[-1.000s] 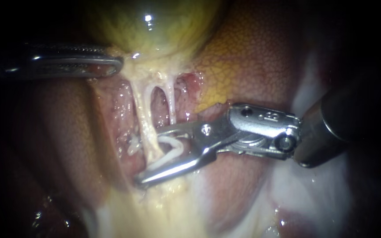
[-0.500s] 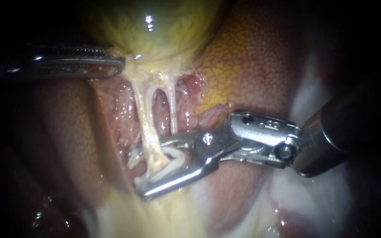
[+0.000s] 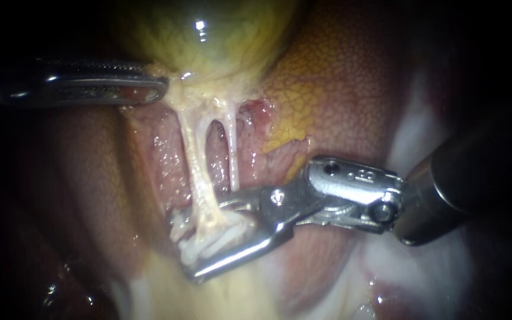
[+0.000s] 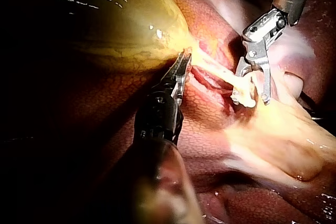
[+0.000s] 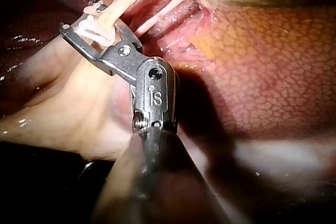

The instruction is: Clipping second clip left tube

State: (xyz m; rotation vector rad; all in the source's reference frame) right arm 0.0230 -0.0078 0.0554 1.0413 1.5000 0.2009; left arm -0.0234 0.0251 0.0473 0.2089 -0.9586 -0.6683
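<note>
1. Endoscope view, nearest you: your right instrument (image 3: 202,240) comes in from the right. Its jaws stand apart and carry a white clip (image 3: 226,234) between them, both jaws touching it.
2. The left tube (image 3: 195,172) runs down through that gap, so the clip straddles it at its lower end. Placement looks done.
3. The clip's legs do not look pressed flat. By my judgement, the squeeze and the release are what is left for you.
4. Just beside the jaw tips lies another white piece (image 3: 178,228). You cannot tell whether it is a seated clip.
5. The right tube (image 3: 231,148) is bare and seems to lie outside the clip.
6. Farther back, your left instrument (image 3: 155,89) pinches tissue at the neck of the gallbladder (image 3: 208,35), with the liver (image 3: 339,83) behind.
</note>
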